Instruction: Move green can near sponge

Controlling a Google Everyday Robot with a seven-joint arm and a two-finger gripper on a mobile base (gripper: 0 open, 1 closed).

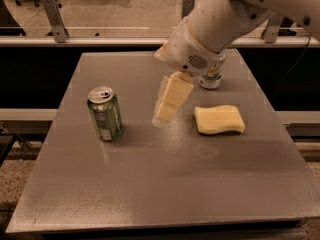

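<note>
The green can (pixel 105 114) stands upright on the left part of the grey table (pixel 150 184), silver top with pull tab showing. The pale yellow sponge (pixel 219 119) lies flat on the right part of the table. My gripper (pixel 166 112) hangs from the white arm (pixel 215 24) above the table's middle, between the can and the sponge, a little nearer the sponge. It holds nothing and touches neither thing.
A white and silver can (pixel 210 77) with a green and red logo stands behind the sponge, partly hidden by my arm. A metal rail and glass barrier (pixel 100 41) run behind the table. The floor drops off at the table's edges.
</note>
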